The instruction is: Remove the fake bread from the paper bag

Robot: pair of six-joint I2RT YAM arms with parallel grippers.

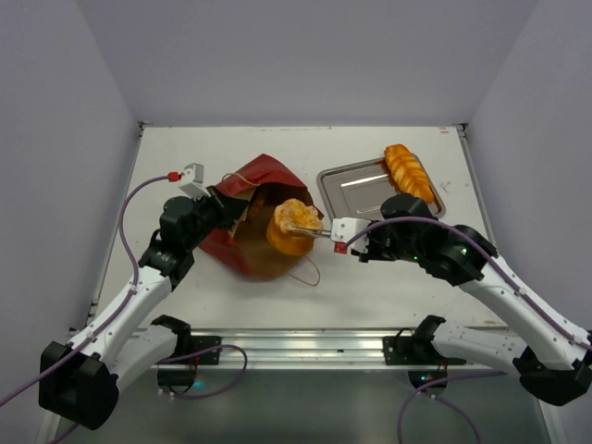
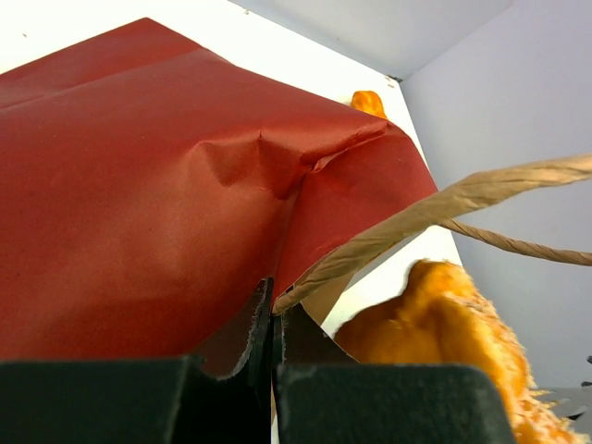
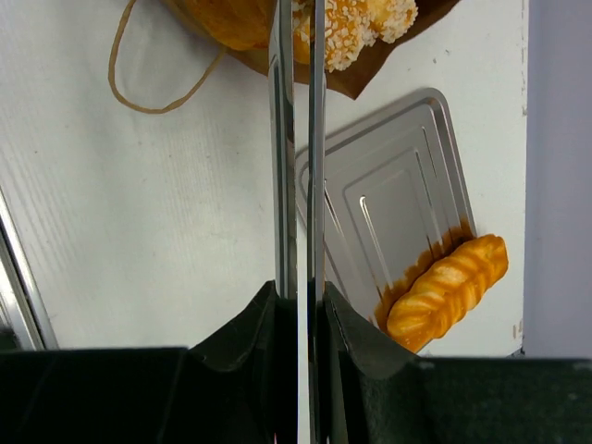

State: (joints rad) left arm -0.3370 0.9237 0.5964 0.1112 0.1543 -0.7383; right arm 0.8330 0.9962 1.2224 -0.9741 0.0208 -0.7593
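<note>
Bread first: the round bun (image 1: 285, 242) sits in the mouth of the paper bag (image 1: 264, 176), nearer the left edge of the bench (image 1: 370, 282), with the right gripper (image 1: 298, 225) narrow-jawed over its sugared top; whether it pinches, I cannot tell. Best draw it out level toward the tray (image 1: 356, 180) while the left gripper (image 2: 274, 314), clamped on the bag's rim, anchors it.

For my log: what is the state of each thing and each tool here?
Bag: on its side, mouth open.
Bun: in bag's mouth.
Loaf: out, on tray's rim.
Tray: lying flat.
Left tool: shut on bag.
Right tool: nearly shut, at bun; grip unclear.
</note>
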